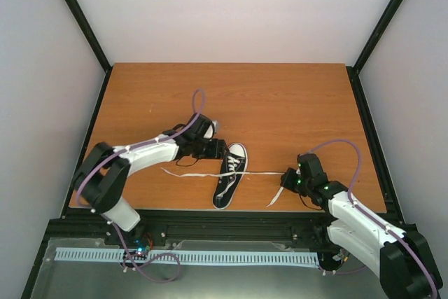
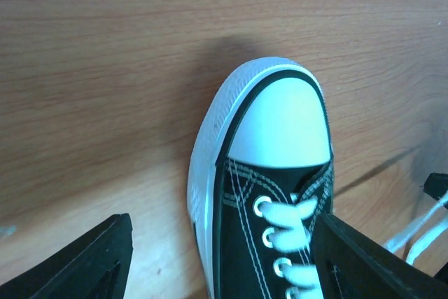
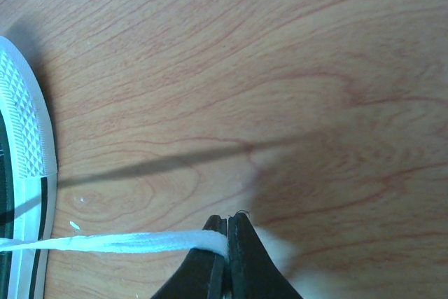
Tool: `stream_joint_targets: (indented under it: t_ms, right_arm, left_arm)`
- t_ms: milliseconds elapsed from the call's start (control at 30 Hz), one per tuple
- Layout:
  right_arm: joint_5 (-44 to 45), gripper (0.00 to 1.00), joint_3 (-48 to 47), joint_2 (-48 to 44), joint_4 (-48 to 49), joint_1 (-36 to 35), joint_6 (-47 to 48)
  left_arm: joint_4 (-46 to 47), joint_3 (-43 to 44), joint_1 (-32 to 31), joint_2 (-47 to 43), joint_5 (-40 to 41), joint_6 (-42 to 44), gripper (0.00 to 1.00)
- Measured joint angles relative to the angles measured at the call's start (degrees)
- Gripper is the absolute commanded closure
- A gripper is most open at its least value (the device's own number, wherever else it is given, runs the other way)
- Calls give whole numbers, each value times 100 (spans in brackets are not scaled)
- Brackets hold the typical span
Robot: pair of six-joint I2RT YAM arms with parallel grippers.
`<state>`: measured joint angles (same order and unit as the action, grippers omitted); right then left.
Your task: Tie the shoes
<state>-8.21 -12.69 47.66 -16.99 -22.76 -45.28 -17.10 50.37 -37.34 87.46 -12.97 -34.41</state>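
Plenty of open wood on the far half of the table, and wide bare strips to the far left and far right too. All the action is crowded toward the near edge, where a black frame rail borders the tabletop. White walls close in both sides and the back.

The sneaker sits near the middle of that near strip, heel almost at the table's near edge, toe pointing far and slightly right. It has black canvas with white stitching, a glossy white toe cap, white rubber edging and metal-ringed eyelets.

The left gripper hovers at the toe end, fingers spread wide to either side of the shoe's front, gripping nothing. The left-hand lace lies loose on the wood, trailing off to the left.

The right gripper is to the right of the shoe with its fingers pinched tight on the right-hand lace, which runs straight and taut from the sneaker; its loose tail droops toward the near edge.
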Motion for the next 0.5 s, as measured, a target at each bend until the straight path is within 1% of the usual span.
stream_joint_targets:
  t_ms: [100,200,233,300,400,433,500]
  right_arm:
    - [-63,97,0,79,101,4,0]
    - [-136,97,-2,146,186,9,4]
    - [-146,97,-2,157,197,11,11]
    - [-166,97,-2,177,225,15,31]
    - [-168,97,-7,195,260,17,48]
    - [-168,97,-9,201,271,20,50]
    - [-168,97,-13,225,299,20,50]
  left_arm:
    - [275,168,0,638,-350,-2,32]
    - [511,247,0,1093,-610,-7,36]
    - [564,264,-4,1189,-671,-13,39]
    - [730,289,-17,1353,-828,-22,52]
    - [883,323,-44,1510,-920,-37,77]
    - [914,337,-42,1558,-946,-48,83]
    - [953,354,-4,1635,-960,-87,92]
